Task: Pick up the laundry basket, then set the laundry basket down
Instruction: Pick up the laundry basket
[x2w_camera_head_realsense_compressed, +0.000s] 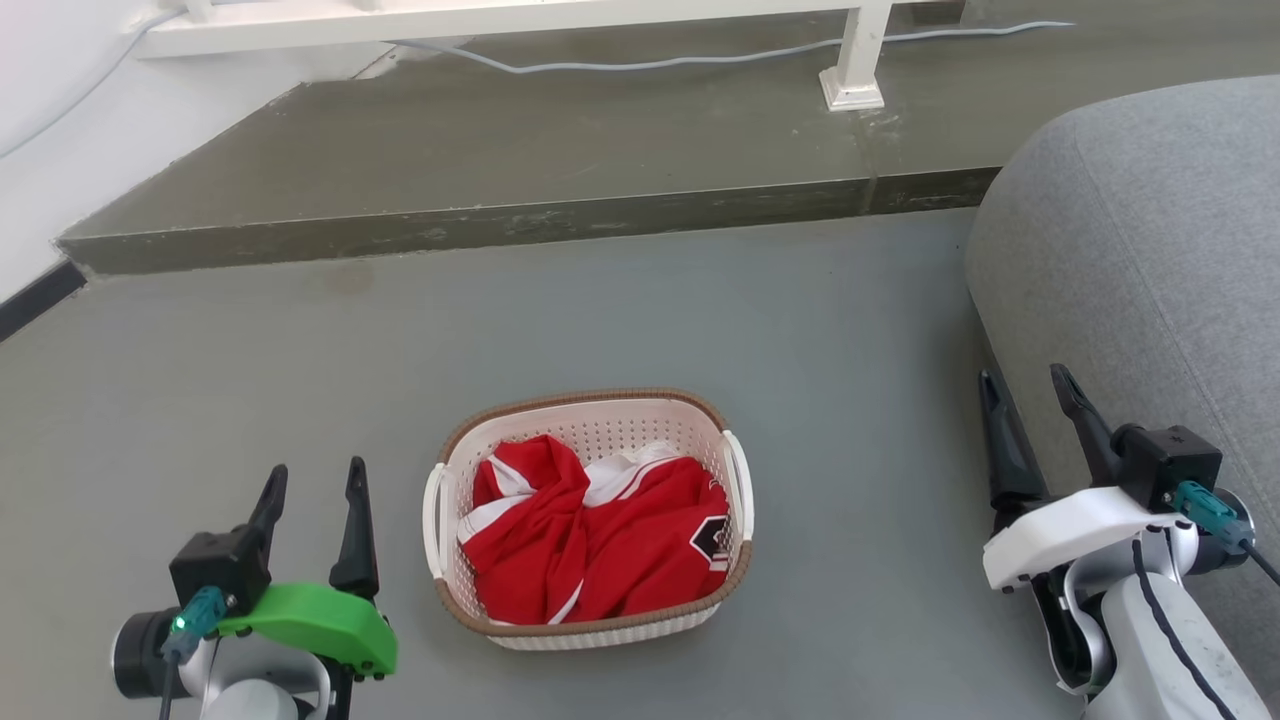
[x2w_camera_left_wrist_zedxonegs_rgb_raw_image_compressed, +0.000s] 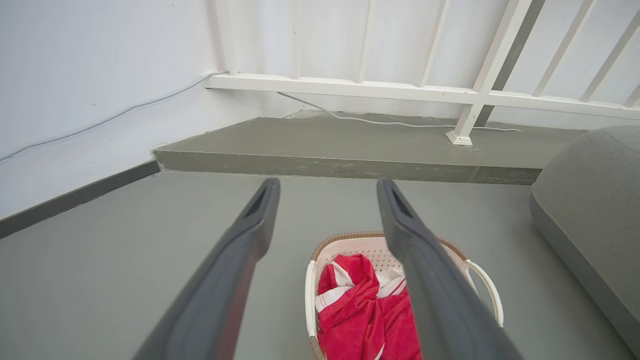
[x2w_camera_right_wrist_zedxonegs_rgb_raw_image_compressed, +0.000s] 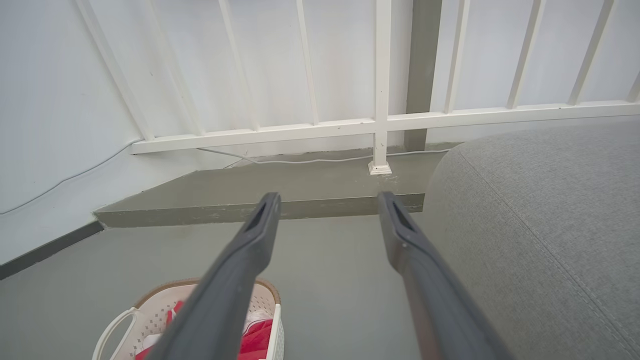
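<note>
Cream plastic laundry basket (x2w_camera_head_realsense_compressed: 600, 428) on the grey floor (x2w_camera_head_realsense_compressed: 800, 330), both pincers spread and empty.
Head view: it sits between left gripper (x2w_camera_head_realsense_compressed: 316, 468) and right gripper (x2w_camera_head_realsense_compressed: 1024, 373), apart from both. Left wrist view: soft red garment (x2w_camera_left_wrist_zedxonegs_rgb_raw_image_compressed: 350, 310) inside, so probably light. Right wrist view: stiff loop handle (x2w_camera_right_wrist_zedxonegs_rgb_raw_image_compressed: 112, 330), the likely hold.

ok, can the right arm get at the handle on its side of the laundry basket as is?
Probably yes. The right gripper, jaws open, hangs beside the grey sofa, and bare floor is all that lies between it and the handle on that side of the laundry basket.
</note>
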